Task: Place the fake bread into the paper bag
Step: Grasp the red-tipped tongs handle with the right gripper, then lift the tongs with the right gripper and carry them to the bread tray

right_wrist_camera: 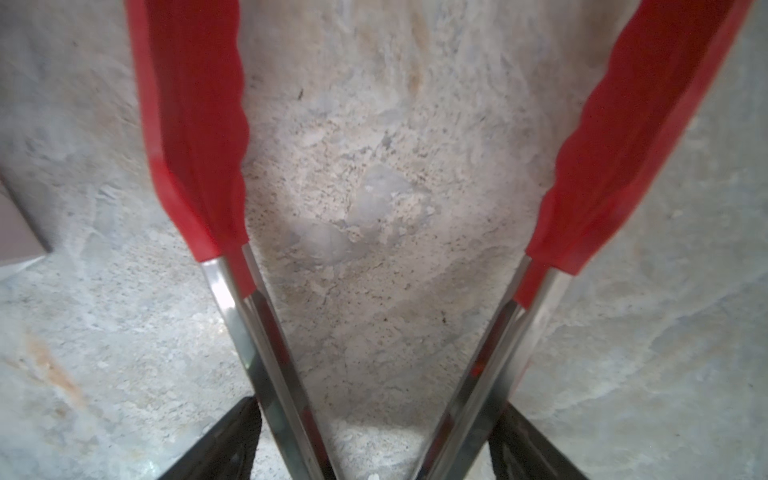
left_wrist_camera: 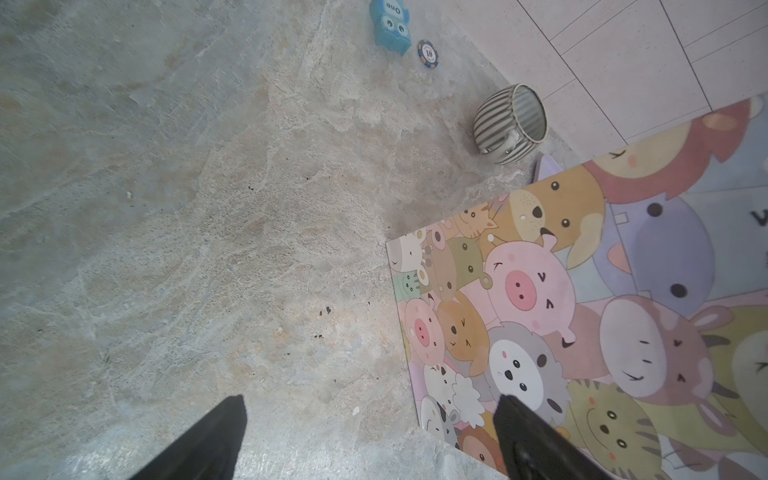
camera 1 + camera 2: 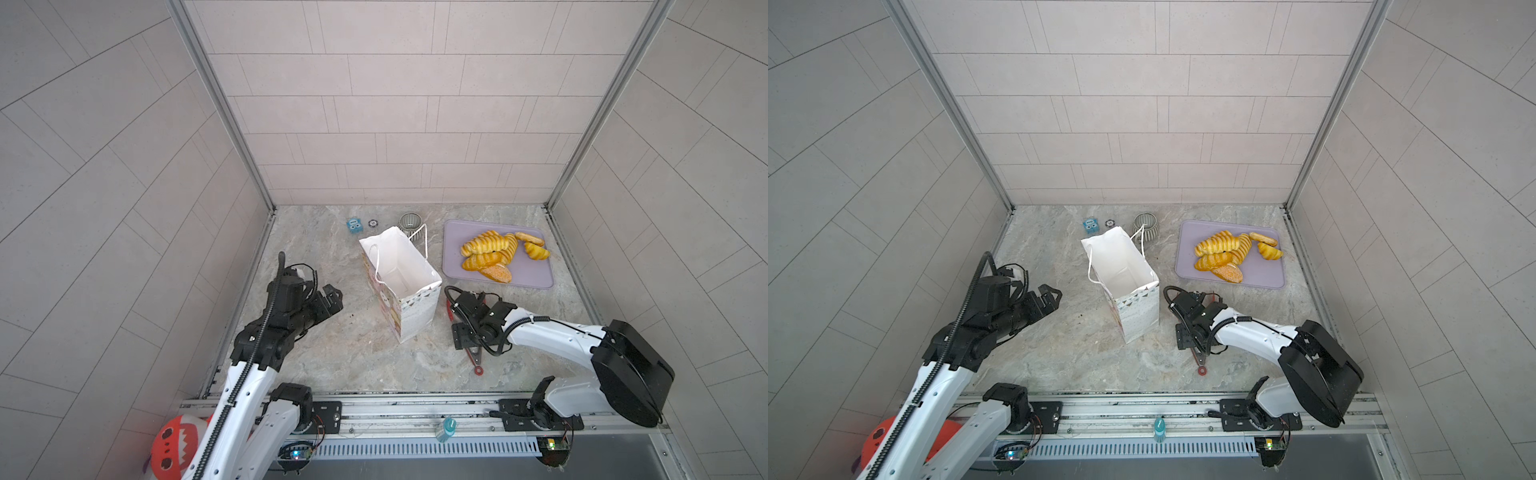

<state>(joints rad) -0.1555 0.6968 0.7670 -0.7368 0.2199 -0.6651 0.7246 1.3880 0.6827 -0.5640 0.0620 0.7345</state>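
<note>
One pair of tongs (image 1: 195,137) sits gripped in right tool (image 1: 379,405), left tool (image 2: 370,399) gaping; one paper bag (image 3: 395,257), six fake bread (image 3: 484,243) pieces.

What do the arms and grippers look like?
White links, black joints on left arm and right arm. Black tapered fingers on left gripper and right gripper. Black corrugated conduit along the left arm; thinner black cable on the right.

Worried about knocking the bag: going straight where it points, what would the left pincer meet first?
Probably the marbled tabletop beside the paper bag; one finger might graze its printed side. Depth unclear.
</note>
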